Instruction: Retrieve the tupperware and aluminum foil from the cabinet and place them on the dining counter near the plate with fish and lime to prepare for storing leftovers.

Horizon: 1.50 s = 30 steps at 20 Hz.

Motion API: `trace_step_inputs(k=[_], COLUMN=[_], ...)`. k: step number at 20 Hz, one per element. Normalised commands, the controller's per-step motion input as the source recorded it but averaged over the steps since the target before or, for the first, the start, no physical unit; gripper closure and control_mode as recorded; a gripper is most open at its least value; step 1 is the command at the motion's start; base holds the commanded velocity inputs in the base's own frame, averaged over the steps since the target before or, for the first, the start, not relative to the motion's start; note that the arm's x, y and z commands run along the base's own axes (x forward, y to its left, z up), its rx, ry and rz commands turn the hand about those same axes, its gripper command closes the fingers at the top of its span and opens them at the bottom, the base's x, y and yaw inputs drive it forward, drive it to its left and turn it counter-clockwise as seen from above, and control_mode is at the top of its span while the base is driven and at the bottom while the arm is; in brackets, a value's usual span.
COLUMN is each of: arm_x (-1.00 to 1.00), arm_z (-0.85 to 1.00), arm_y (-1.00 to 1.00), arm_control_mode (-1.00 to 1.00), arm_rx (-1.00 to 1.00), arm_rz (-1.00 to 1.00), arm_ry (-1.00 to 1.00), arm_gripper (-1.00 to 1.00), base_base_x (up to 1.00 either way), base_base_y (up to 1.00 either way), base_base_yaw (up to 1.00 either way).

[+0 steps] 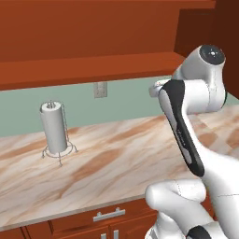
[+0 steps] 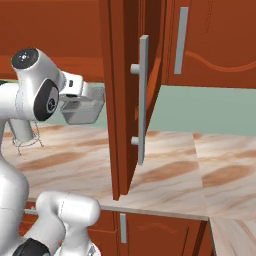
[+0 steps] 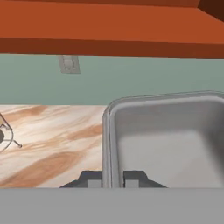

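Now tupperware [image 3: 170,144] rim pinched in gripper [image 3: 113,178]

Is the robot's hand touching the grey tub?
Touching. The hand view shows the gripper with its jaws closed on the tupperware wall, one each side.

Wide bare room is offered by the beige-and-brown marbled stone worktop [image 1: 116,158] across the middle and lower half of the left base view. It is interrupted only at centre left by the upright white paper-towel roll on a wire stand [image 1: 54,127]. Overhead passage is limited by the underside of the reddish-brown wooden wall cupboard [image 1: 88,70] across the top. In the right base view, the centre is blocked by an open reddish-brown cupboard door with a long grey bar handle [image 2: 143,97], projecting over the worktop.
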Motion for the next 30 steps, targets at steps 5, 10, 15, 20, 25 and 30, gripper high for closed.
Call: trace_step_inputs(k=[5,10,15,20,25,30], arm_x=[-0.58,-0.16,-0.03,0.0,0.0,0.0], arm_z=[-0.78,-0.41,-0.04,0.0,0.0,0.0], arm_y=[0.0,0.0,0.0,0.0,0.0,0.0], arm_control_mode=[-1.0,-1.0,1.0,1.0,1.0,1.0], arm_rx=[0.0,0.03,0.0,0.0,0.0,0.0], arm_rz=[0.01,0.05,0.01,0.0,0.0,0.0], arm_ry=[0.02,0.0,0.01,0.0,0.0,0.0], arm_gripper=[1.0,1.0,1.0,1.0,1.0,1.0], base_base_x=[0.0,0.0,-0.53,-1.0,-0.65,-0.48], base_base_y=[0.0,0.0,0.13,0.72,0.96,0.78], base_base_yaw=[0.0,0.0,0.15,0.48,0.81,0.91])
